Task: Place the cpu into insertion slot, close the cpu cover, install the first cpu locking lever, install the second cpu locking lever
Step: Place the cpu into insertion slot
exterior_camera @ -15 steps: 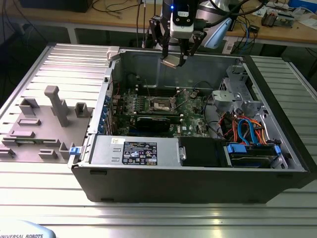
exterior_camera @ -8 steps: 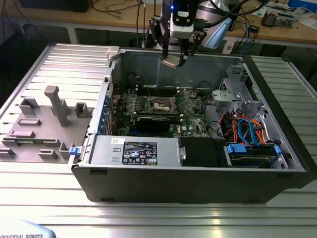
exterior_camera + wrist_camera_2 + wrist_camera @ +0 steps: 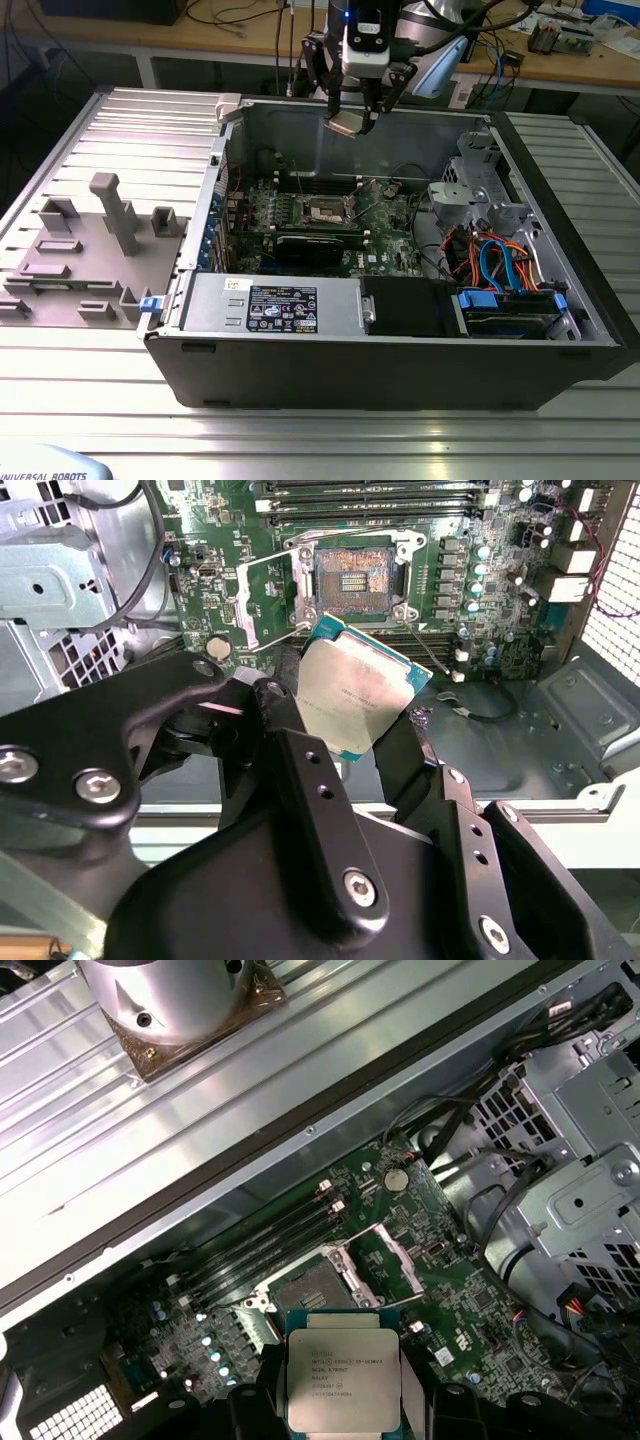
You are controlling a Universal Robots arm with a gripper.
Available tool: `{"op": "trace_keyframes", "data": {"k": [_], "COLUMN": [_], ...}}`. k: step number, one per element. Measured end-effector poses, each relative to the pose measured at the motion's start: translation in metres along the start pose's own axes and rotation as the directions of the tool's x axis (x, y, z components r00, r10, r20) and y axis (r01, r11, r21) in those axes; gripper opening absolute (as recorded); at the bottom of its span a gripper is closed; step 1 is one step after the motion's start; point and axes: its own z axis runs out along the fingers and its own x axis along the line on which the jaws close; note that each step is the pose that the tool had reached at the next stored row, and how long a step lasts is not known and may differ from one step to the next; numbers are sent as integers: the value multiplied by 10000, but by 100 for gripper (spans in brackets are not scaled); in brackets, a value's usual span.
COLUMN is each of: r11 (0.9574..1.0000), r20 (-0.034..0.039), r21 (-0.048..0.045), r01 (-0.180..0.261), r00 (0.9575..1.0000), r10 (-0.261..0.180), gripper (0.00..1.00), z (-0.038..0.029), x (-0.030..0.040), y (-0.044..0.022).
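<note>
The cpu (image 3: 355,695) held clear of the insertion slot (image 3: 352,578)

The cpu is clamped, tilted, between the black fingers (image 3: 303,770) of the gripper (image 3: 345,712); the insertion slot is seen at its twelve o'clock, uncovered, on the green circuit board (image 3: 490,590); the cpu cover (image 3: 262,598) is swung open at the slot's nine o'clock; long memory slots (image 3: 370,495) are set beyond the slot.

Raised cpu cover (image 3: 244,598) flanks the open insertion slot (image 3: 350,577).

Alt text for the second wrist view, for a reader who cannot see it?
The end effector holds the cpu by its edges above the green board. Beyond it the insertion slot lies bare, with the cpu cover swung open beside it.
</note>
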Motion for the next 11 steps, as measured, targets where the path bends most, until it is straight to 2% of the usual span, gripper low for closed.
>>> {"op": "trace_keyframes", "data": {"k": [11], "r11": [9989], "r20": [41], "r21": [-10], "r01": [-459], "r00": [9989], "r10": [459], "gripper": [54], "z": [0], "x": [0], "y": [0]}}
